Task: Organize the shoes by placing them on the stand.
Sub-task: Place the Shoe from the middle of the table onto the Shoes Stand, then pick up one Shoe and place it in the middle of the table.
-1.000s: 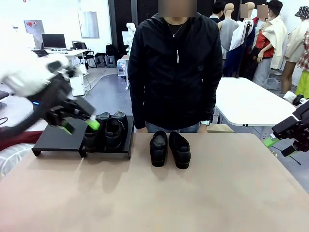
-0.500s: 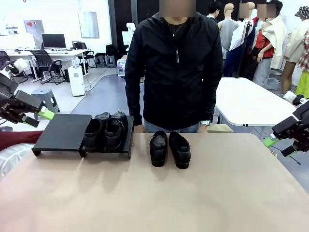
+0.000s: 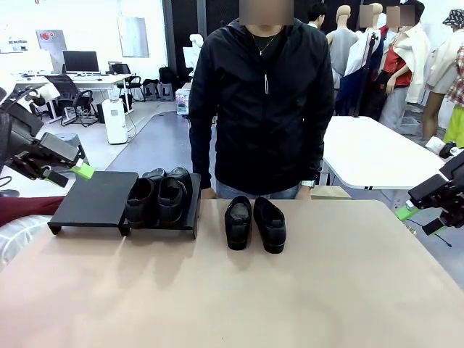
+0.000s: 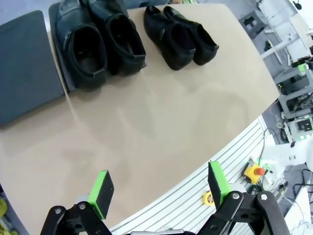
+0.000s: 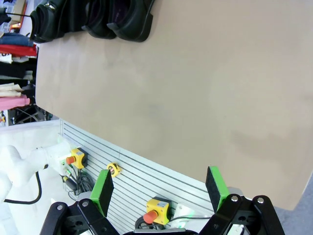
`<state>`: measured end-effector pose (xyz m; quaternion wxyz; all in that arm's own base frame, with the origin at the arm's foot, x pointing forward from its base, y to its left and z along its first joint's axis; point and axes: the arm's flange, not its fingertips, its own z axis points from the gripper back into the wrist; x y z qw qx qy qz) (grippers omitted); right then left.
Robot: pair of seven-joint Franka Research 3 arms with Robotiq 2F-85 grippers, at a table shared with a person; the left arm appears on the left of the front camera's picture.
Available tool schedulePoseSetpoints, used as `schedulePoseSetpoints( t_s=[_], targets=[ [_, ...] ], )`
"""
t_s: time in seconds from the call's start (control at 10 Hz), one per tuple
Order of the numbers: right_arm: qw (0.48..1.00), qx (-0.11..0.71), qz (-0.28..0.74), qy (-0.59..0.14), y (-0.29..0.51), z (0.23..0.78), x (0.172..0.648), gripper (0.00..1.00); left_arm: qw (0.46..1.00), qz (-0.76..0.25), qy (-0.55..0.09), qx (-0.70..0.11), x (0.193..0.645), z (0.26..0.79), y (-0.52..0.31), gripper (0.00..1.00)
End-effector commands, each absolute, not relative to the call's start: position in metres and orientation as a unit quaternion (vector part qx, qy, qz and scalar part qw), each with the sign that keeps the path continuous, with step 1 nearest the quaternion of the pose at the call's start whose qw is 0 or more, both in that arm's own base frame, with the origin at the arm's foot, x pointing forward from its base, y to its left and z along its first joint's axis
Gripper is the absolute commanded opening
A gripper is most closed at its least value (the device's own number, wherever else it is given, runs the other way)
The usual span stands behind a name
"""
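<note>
— Front?
— Two glossy black leather loafers (image 3: 254,223) lie mid tan worktop (image 3: 232,304), toes toward the person, right of the low black stand (image 3: 94,199). Left claw (image 3: 69,174) and right claw (image 3: 420,220) flank them, released and empty.
— Wrists?
— Both: loafers far ahead.

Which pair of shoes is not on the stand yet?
The pair on the tabletop in front of the person, right of the stand; the other pair already sits on the stand's right panel.
</note>
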<state>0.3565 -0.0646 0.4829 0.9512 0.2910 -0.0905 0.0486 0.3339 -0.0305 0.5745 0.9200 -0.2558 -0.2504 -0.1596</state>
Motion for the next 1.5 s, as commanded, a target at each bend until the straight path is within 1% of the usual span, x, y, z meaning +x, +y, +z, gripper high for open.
schedulePoseSetpoints(
  t_s=[0.0,0.8,0.9,1.0,1.1,1.2,1.4],
  targets=[
    [0.951,0.294,0.046,-0.088,-0.065,0.486,0.356,1.00,0.922,-0.154,-0.243,-0.259,0.336,0.577,-0.026,1.00],
    [0.951,0.291,0.049,-0.091,-0.065,0.483,0.356,1.00,0.922,-0.154,-0.243,-0.259,0.336,0.577,-0.026,1.00],
    [0.963,0.247,0.047,-0.096,-0.042,0.500,0.367,1.00,0.922,-0.154,-0.243,-0.259,0.336,0.577,-0.026,1.00],
    [0.969,0.209,0.094,-0.089,0.007,0.519,0.394,1.00,0.922,-0.154,-0.243,-0.259,0.336,0.577,-0.026,1.00],
    [0.972,0.185,0.124,-0.081,0.073,0.535,0.424,1.00,0.922,-0.154,-0.243,-0.259,0.336,0.577,-0.026,1.00],
    [0.973,0.163,0.149,-0.069,0.131,0.537,0.447,1.00,0.922,-0.154,-0.243,-0.259,0.336,0.577,-0.026,1.00],
    [0.980,0.102,0.159,-0.061,0.232,0.516,0.479,1.00,0.922,-0.154,-0.243,-0.259,0.336,0.577,-0.026,1.00]
  ],
)
